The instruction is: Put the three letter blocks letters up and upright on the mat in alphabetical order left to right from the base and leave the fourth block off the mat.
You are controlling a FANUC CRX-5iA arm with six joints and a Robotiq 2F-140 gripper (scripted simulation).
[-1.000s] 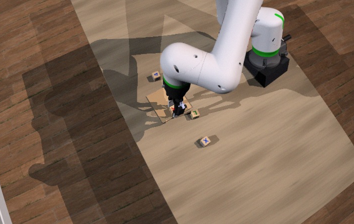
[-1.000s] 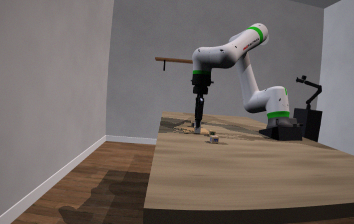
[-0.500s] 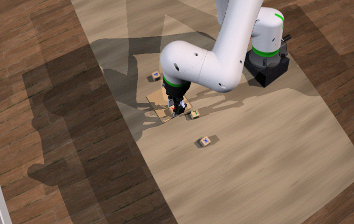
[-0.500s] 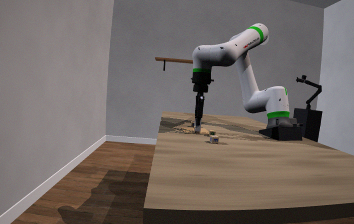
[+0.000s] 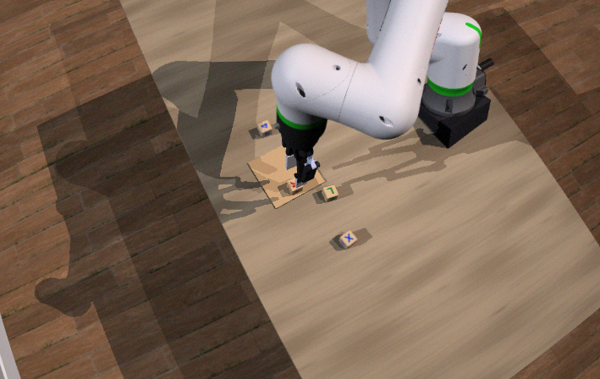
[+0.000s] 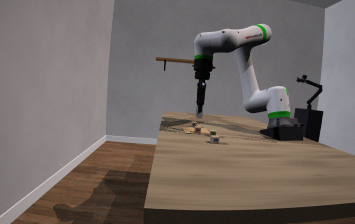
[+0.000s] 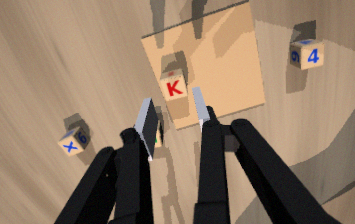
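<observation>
White links of the arm point(image 5: 387, 79) reach out from the black base point(image 6: 297, 136) at the far side of the table point(image 6: 257, 172), with the last section pointing straight down over the tan mat point(image 5: 264, 172). In the exterior view the gripper point(image 6: 199, 114) hangs vertically, clearly above the table surface and apart from every block.

The fingers stand parted with nothing between them; the pincer is released. In the wrist view the two pale pads sit on either side of, and above, the K block point(image 7: 173, 86), without touching it.

The K block lies flat on the mat, red letter on top, near the mat's edge that faces the L block. The L block point(image 5: 329, 192) rests on the bare table just beside that edge, off the mat, green letter on top. The X block point(image 5: 348, 238) sits on the table well apart from the mat, blue letter on top. The block showing 4 point(image 5: 264, 127) lies on the table off the mat on the opposite side, near the wrist.

The mat lies flat on the table. One of the three letter blocks is on it; the L and X blocks are not.
</observation>
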